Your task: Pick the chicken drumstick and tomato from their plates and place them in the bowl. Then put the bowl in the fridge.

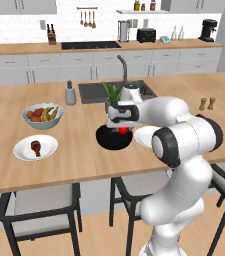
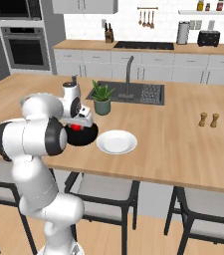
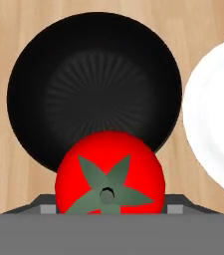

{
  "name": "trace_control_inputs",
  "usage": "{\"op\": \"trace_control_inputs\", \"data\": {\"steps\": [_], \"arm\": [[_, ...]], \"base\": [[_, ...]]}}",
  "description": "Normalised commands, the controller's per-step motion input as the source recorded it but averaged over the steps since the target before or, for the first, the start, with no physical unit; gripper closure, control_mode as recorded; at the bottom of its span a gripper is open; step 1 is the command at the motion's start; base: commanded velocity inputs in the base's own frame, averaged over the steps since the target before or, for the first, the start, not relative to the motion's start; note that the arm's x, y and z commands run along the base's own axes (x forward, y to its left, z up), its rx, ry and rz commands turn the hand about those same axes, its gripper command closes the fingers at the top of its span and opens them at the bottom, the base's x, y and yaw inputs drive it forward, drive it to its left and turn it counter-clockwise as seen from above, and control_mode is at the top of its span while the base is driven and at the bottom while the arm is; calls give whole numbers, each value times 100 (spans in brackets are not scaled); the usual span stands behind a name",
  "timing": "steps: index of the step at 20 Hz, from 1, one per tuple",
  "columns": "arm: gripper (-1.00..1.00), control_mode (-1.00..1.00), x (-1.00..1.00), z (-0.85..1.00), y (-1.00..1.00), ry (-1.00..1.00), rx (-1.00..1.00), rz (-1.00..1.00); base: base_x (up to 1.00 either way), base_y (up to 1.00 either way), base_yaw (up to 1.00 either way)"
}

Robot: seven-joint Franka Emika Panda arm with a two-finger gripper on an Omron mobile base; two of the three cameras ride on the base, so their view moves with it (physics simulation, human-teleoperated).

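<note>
My gripper (image 1: pixel 123 128) is shut on the tomato (image 1: pixel 123 131), holding it just above the near rim of the black bowl (image 1: pixel 111 140). The hand view looks down on the red tomato (image 3: pixel 109 174), its green stem star up, over the bowl (image 3: pixel 93 84), which has nothing in it. The fingers show on both sides of the tomato. Right of the bowl lies one bare white plate (image 2: pixel 116 142), partly covered by my arm in the left base view. The other plate (image 1: pixel 21 150) sits at the island's left front with the chicken drumstick (image 1: pixel 36 147) on it. The fridge is out of view.
A grey-blue fruit bowl (image 1: pixel 43 116) stands behind the drumstick plate. A potted plant (image 2: pixel 102 97), a soap dispenser (image 1: pixel 70 94) and the sink (image 2: pixel 133 92) lie beyond the black bowl. Two small shakers (image 2: pixel 208 120) stand far right. Stools are tucked under the island's front edge.
</note>
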Motion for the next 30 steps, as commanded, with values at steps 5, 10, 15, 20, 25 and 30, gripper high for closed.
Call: {"op": "trace_control_inputs", "data": {"steps": [5, 10, 15, 20, 25, 30], "arm": [[100, -100, 0, -59, 10, 0, 0, 0], [100, -100, 0, -37, 7, 0, 0, 0], [100, -100, 12, -6, 1, 0, 0, 0], [100, -100, 34, 11, 0, 0, 0, -1], [100, -100, 43, -5, 0, 0, 0, -1], [100, -100, 19, -38, 3, 0, -2, 0]], "base": [[0, 0, 0], [0, 0, 0], [0, 0, 0], [0, 0, 0], [0, 0, 0], [0, 0, 0]]}}
